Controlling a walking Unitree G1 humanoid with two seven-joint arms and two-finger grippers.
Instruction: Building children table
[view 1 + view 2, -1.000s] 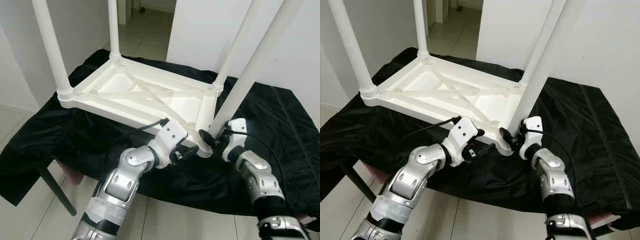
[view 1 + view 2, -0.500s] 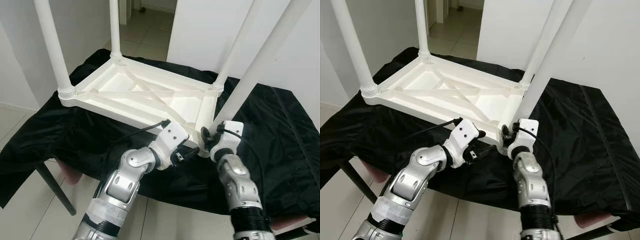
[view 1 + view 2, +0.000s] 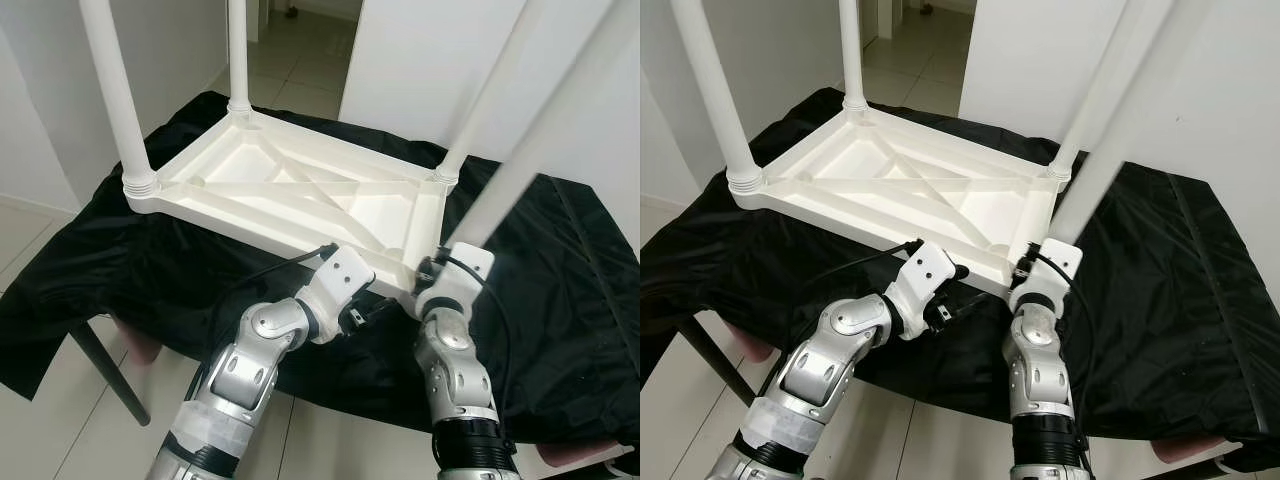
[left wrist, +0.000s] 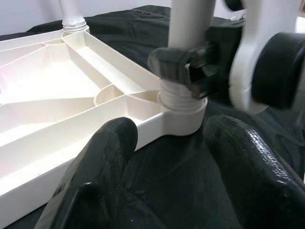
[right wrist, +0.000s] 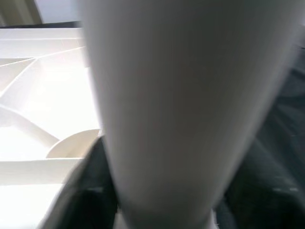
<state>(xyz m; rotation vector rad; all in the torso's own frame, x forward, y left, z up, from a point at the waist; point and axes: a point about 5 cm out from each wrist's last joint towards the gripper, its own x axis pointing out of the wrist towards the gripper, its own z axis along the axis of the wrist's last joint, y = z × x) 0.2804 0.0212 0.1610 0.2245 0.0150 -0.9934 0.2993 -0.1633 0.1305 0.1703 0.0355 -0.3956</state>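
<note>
— Right gripper (image 3: pixel 432 275) is clamping the near-right leg (image 3: pixel 520 150) just above its threaded foot; what is the left one doing?

— Left gripper (image 3: pixel 375 312) is sitting just left of that same corner, down at the near edge of the upturned table (image 3: pixel 290 195), with its two fingers (image 4: pixel 102 162) spread apart and holding nothing. From its wrist camera the socket (image 4: pixel 183 112) is lying between them, slightly beyond.

— Which way is the leg running?

— Its long axis is rising from the socket and leaning up toward the far right. I judge the turning must go around that axis, so the right arm, already on it, is the nearer one for the job.

— Is it seated?

— Thread is showing above the socket's collar, so probably not fully.

— And farther back?

— The table is lying upside down on a black cloth (image 3: pixel 120 270). Three more legs are standing at the near-left (image 3: pixel 115 90), far-left (image 3: pixel 237 50) and far-right (image 3: pixel 490 95) corners.
</note>
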